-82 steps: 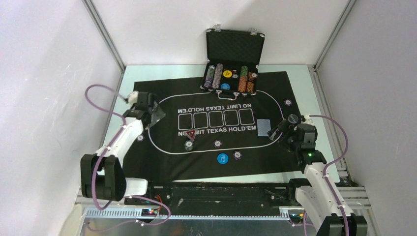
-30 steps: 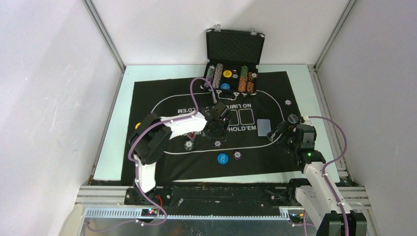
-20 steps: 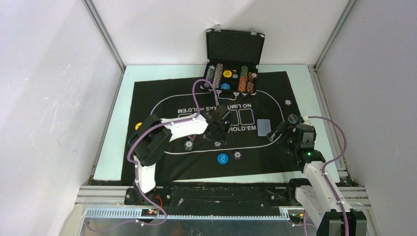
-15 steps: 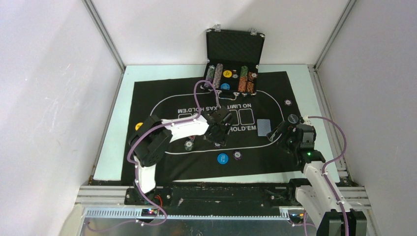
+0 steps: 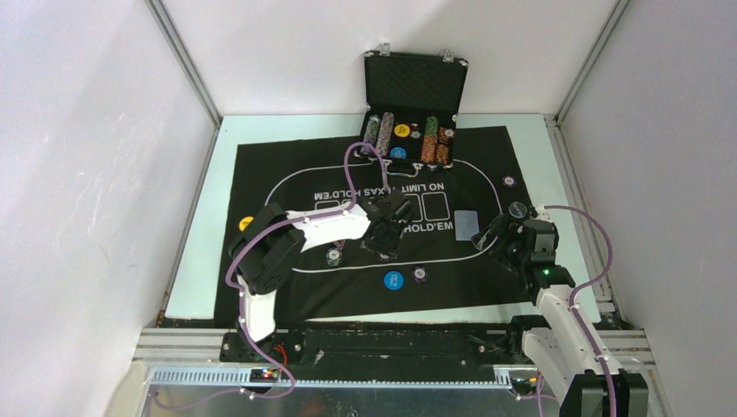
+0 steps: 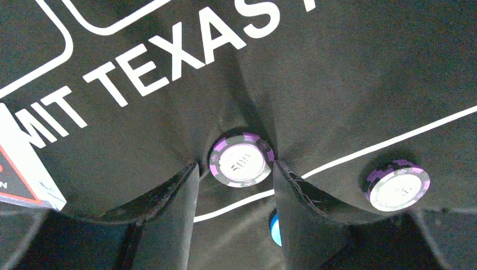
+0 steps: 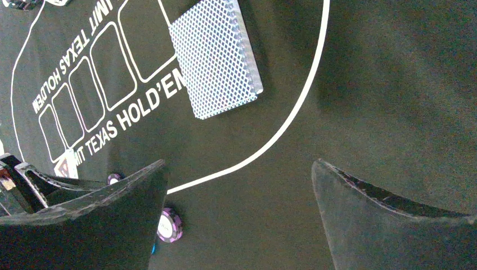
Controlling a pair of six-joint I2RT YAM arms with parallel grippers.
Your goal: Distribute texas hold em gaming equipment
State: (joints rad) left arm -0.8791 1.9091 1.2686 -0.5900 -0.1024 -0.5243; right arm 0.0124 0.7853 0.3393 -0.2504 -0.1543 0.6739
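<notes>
1. The black case sits open at the top centre of the overhead view with its lid standing up. Its tray holds rows of chips packed on edge at the left and right. A yellow button and a blue button sit in the middle.
2. The left jaws are down on the black mat mid-frame. They're apart, straddling a purple chip that lies flat.
3. In the left wrist view, the fingers sit one on each side of that chip. The right-hand one looks like it's touching the edge and there's a sliver of gap on the left, so no clamp that I can see.
4. A second purple chip lies at the lower right of the same view, across the white line. A blue disc peeks out at the bottom.
5. The right jaws are wide apart over the mat with nothing between them.
6. The blue-backed deck lies flat in the upper middle of the right wrist view, well apart from the fingers.
7. A yellow chip sits near the mat's left edge, by the pale desk.
</notes>
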